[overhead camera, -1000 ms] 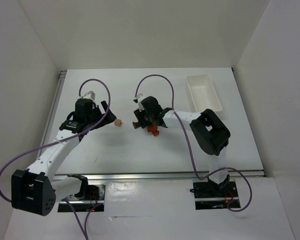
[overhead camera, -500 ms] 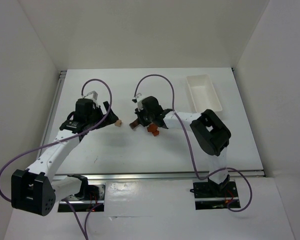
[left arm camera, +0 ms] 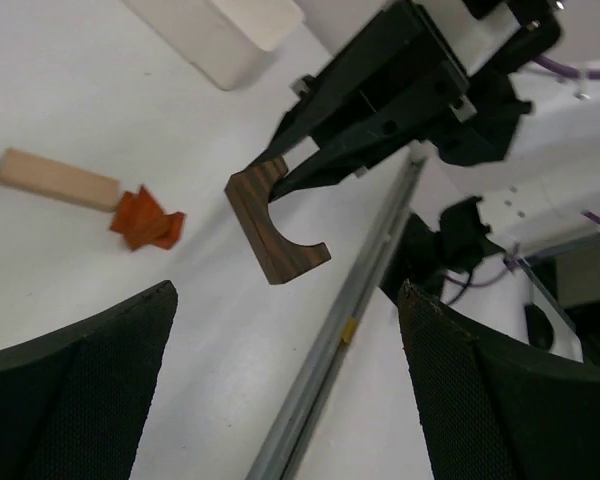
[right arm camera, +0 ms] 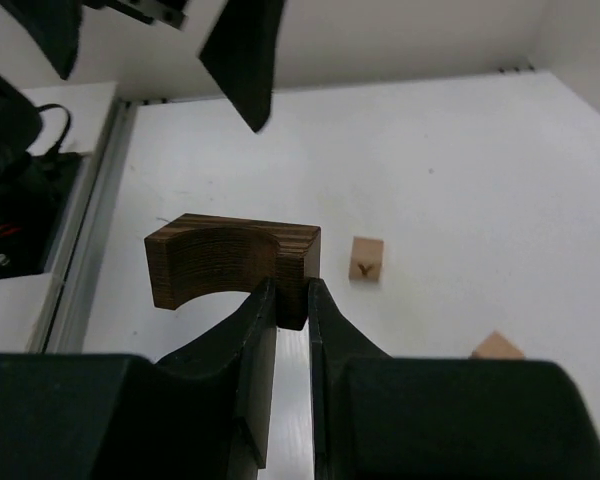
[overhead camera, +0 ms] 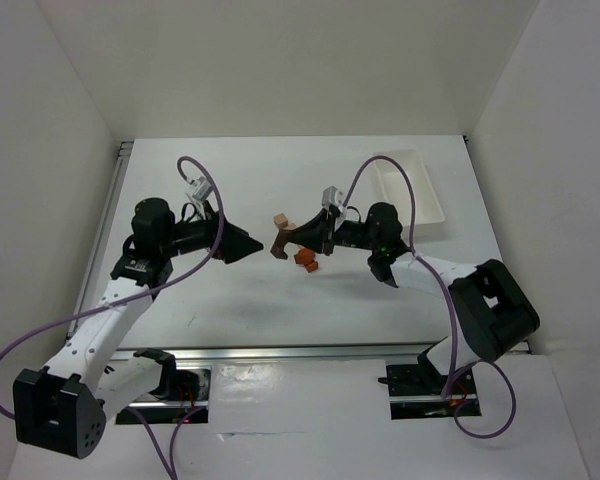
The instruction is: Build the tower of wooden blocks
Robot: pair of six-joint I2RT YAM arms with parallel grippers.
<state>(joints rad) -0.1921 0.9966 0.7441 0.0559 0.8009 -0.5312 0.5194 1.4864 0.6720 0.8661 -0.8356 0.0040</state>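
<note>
My right gripper (overhead camera: 283, 241) is shut on one leg of a dark brown arch-shaped block (overhead camera: 277, 247) and holds it above the table; the grip shows in the right wrist view (right arm camera: 292, 295) on the block (right arm camera: 230, 262). My left gripper (overhead camera: 248, 243) is wide open and empty, its tips pointing at the block from the left, a short gap apart. In the left wrist view (left arm camera: 290, 400) the block (left arm camera: 275, 225) hangs ahead of it. An orange-red piece (overhead camera: 305, 259) lies on the table under the right gripper. A pale cube (overhead camera: 279, 219) lies just behind.
A white tray (overhead camera: 408, 185) stands at the back right. In the left wrist view a tan bar (left arm camera: 55, 178) lies beside the orange-red piece (left arm camera: 145, 220). A marked tan cube (right arm camera: 366, 258) and another tan piece (right arm camera: 497, 346) lie on the table. A metal rail (overhead camera: 320, 350) edges the table front.
The right gripper has swung round, lifted the dark brown arch block off the table and now points left. The left gripper has turned to point right, facing it, covering where the pale cube lay.
</note>
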